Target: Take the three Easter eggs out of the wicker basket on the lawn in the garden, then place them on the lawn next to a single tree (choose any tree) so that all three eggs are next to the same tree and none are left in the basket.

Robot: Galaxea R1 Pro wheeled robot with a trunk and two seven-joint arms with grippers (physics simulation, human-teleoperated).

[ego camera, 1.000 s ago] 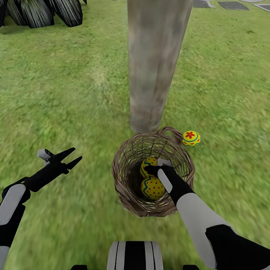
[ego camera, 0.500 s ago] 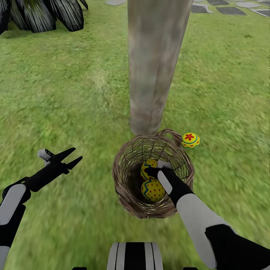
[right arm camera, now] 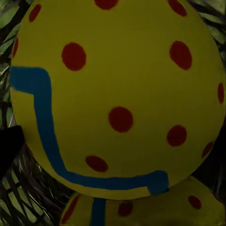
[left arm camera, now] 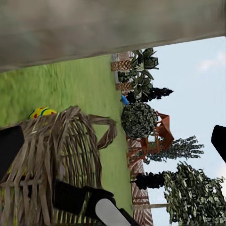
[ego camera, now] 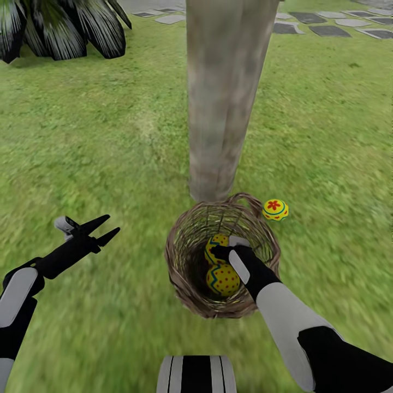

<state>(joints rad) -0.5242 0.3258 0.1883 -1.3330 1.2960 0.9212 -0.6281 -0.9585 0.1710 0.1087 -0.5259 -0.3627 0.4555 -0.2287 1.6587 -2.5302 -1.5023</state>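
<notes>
The wicker basket sits on the lawn right at the foot of the tree, its loop handle toward the trunk. Two of the Easter eggs are inside it: an upper egg and a lower egg, the two touching. The third egg, marked with a red flower, lies on the grass just beside the basket and near the trunk.

The right gripper is reached down into the basket, up against the upper egg; from above I cannot tell whether its fingers are spread or closed on it. In the right wrist view the dotted egg looms very close, with the second egg just past it.

The left gripper hangs over the grass well to the side of the basket, its two dark fingers spread and holding nothing. A dark-leaved palm stands far off, and grey stepping stones lie beyond the tree.
</notes>
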